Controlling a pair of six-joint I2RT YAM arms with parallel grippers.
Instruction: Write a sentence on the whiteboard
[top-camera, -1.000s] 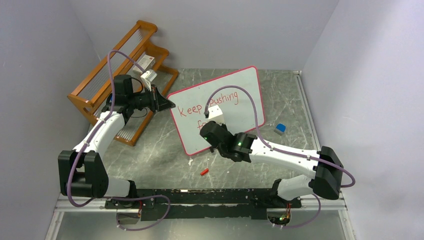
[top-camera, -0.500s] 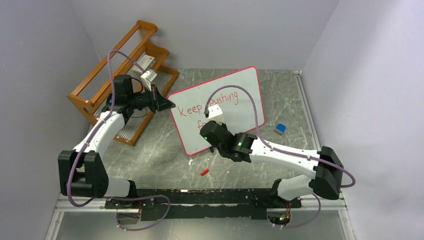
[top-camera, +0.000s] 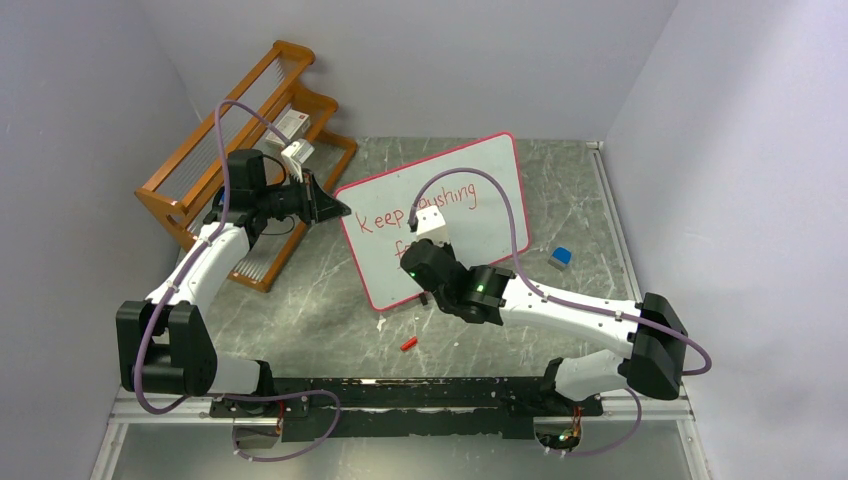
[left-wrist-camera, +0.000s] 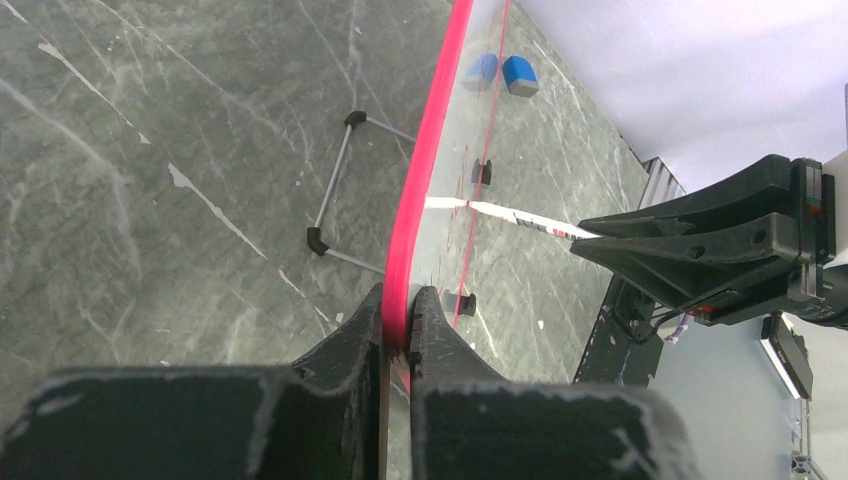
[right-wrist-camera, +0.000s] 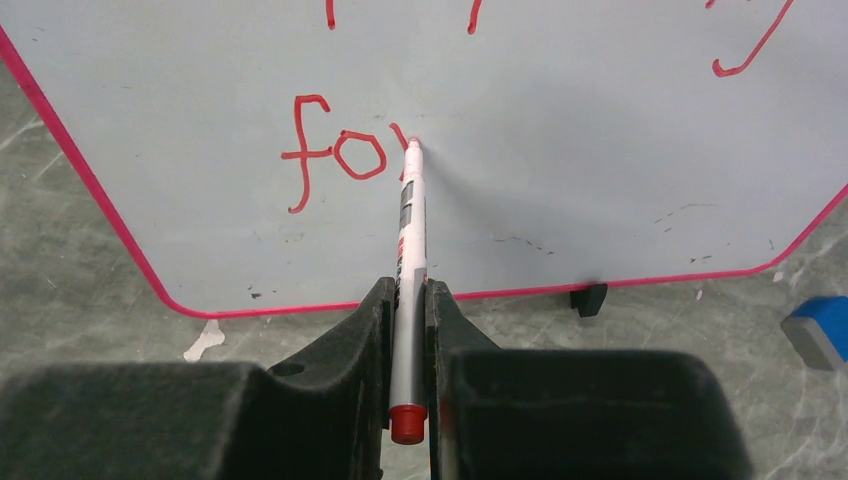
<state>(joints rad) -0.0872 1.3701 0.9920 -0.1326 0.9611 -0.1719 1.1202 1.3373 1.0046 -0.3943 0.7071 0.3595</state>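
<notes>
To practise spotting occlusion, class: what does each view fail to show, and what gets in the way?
Top view: second line of the sentence, covered by the right arm.
Right wrist view: its first line, cut off by the top edge.
Left wrist view: the whiteboard is edge-on, its writing unreadable.
Top view: the small red object, too small to name.

Marble table (top-camera: 310, 300): whiteboard (top-camera: 495, 200), blue eraser (top-camera: 560, 258), red cap (top-camera: 408, 343), rack (top-camera: 318, 103).

white arm links (top-camera: 560, 305), black joints (top-camera: 470, 290), mauve cables (top-camera: 219, 130) — matte black right gripper (right-wrist-camera: 408, 290)
</notes>
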